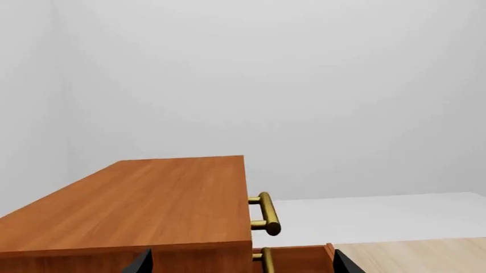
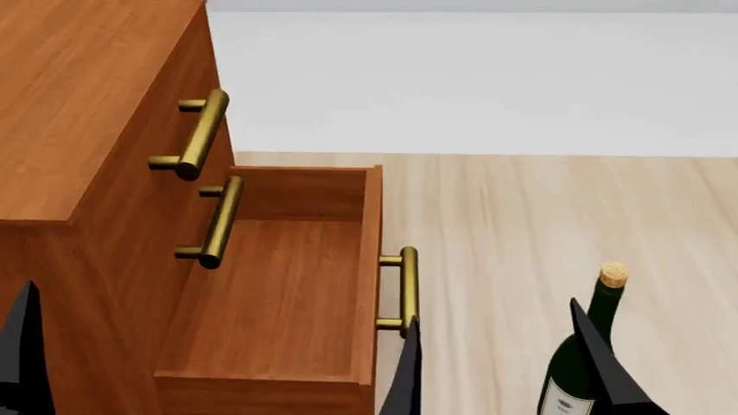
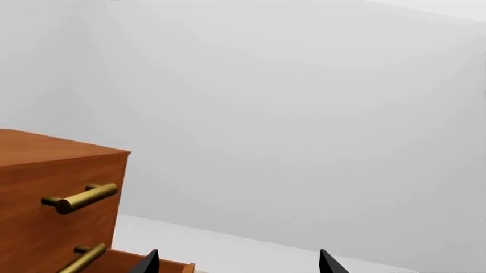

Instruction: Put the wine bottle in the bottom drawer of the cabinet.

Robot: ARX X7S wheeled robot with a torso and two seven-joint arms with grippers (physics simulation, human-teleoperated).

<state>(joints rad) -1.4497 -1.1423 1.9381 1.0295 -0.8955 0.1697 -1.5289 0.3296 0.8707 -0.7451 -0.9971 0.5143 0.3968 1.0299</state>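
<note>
**Bottom drawer open, bottle upright on floor beside it**

Head view: the cabinet [image 2: 69, 104] fills the left of the frame, reddish-brown wood, top surface and front both visible. Two closed drawer fronts carry brass bar handles, the top handle [image 2: 196, 134] and the middle handle [image 2: 217, 222] just below it. The bottom drawer [image 2: 276, 285] is pulled well out over the pale plank floor [image 2: 531, 216]. Its inside is bare wood, and its own brass handle [image 2: 403, 290] sits on the outer face of the front panel.

The wine bottle [image 2: 576, 372] stands upright on the floor, outside the drawer and to the right of its front. Dark green glass, tan cork [image 2: 613, 275], the edge of a white label [image 2: 563, 399] at the bottom of the frame. Near the drawer handle but not touching it.

Right gripper [image 2: 502, 363]: two black fingertips rise from the bottom edge, one just beside the drawer handle, the other overlapping the bottle's right shoulder. Jaws spread wide with the bottle behind the right-hand fingertip. Contact with the glass cannot be judged.

Left gripper [image 1: 239, 263]: in the left wrist view both tips show apart at the frame edge, over the cabinet top; jaws apart, holding nothing. One of its black fingers [image 2: 21, 346] shows at the head view's left edge.

Right wrist view: cabinet corner, two handles, white wall [image 3: 304, 114].
</note>
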